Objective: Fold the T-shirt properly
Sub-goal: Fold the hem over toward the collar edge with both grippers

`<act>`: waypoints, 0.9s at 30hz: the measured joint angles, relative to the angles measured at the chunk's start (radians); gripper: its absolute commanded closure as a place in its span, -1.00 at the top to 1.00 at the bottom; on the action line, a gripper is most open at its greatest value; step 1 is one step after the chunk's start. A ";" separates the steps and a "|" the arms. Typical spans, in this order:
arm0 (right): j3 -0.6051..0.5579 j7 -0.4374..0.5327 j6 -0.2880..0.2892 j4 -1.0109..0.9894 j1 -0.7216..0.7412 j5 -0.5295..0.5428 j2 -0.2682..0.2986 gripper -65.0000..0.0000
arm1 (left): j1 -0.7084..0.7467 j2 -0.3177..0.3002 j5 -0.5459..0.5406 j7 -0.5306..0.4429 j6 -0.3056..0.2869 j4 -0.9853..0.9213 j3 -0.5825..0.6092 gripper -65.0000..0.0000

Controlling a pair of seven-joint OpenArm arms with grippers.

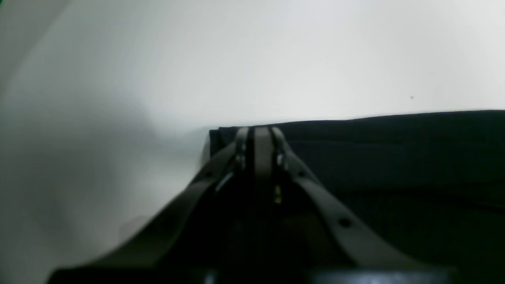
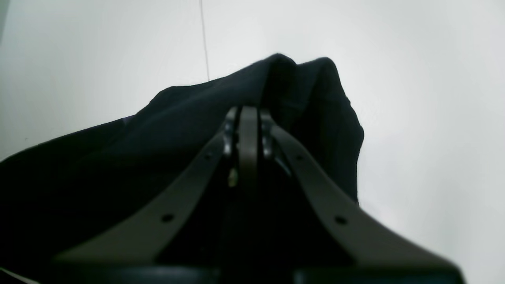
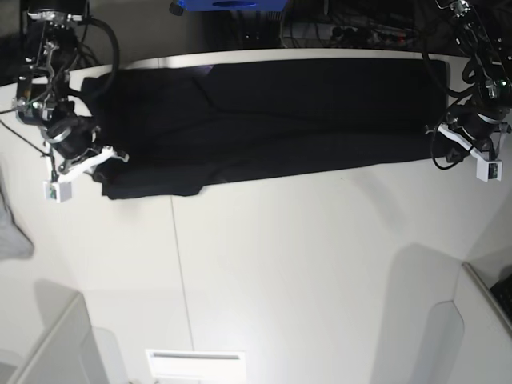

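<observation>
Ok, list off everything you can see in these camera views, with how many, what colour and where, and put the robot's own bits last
T-shirt: one, black, spread lengthwise across the far part of the table, plain side showing, each end held by a gripper.
Table: one, white, fills most of the base view; a thin seam runs down its near-left part.
Grey cloth: one, light grey, at the table's left edge in the base view, partly cut off.
Blue object: one, beyond the far edge, mostly out of frame.
Cables: several, dark, behind the table; too dim to count.
Left gripper: one, dark, shut on the T-shirt's corner.
Right gripper: one, dark, shut on bunched cloth of the T-shirt.
</observation>
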 measured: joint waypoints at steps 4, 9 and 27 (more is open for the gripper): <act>0.050 -0.014 0.000 0.010 -0.035 0.001 -0.034 -1.00 | 0.018 -0.001 0.000 -0.002 0.000 0.000 0.000 -1.00; 0.069 -0.012 0.000 0.047 -0.058 0.003 -0.039 -1.00 | 0.035 -0.002 0.000 -0.002 0.000 0.004 0.000 -1.00; 0.069 -0.027 0.000 0.061 -0.150 0.005 -0.040 -1.00 | 0.077 -0.002 0.000 -0.001 0.000 0.017 0.000 -1.00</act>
